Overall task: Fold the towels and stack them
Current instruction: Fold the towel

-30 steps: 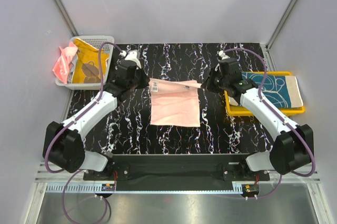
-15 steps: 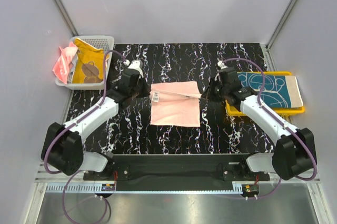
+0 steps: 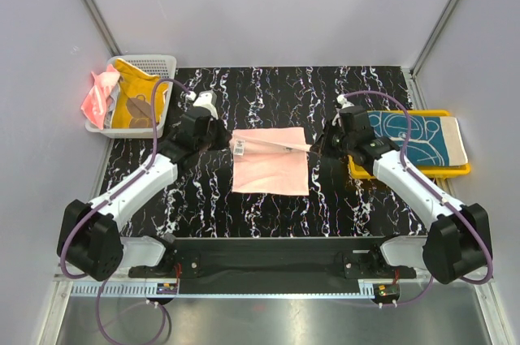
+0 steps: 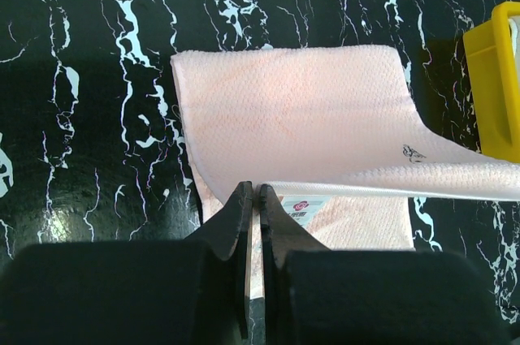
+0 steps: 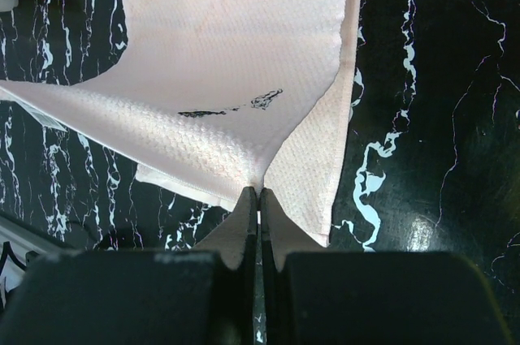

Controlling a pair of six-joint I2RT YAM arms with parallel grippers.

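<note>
Black desk with white streaks, and grey walls all round. Since a second ago, both hands have come a little way back toward the robot. They have pulled the far edge of the peach towel with them. That edge was out at the far end of the towel. Now it hangs in the air over the towel's middle, stretched tight between the two hands. So I think the first fold is under way but not done, because the lifted edge is not yet laid on the near edge.

The left hand is pinched shut on the left corner of the lifted edge, close by the small label. The right hand is pinched shut on the right corner, and the cloth fans out from its tips. The rest of the towel lies flat on the desk, below and in front of both hands, between the two arms.

A teal towel lies in the yellow tray on the right, just beside the right arm. An orange towel and a pink towel wait at the white basket on the far left, well apart from both hands.
</note>
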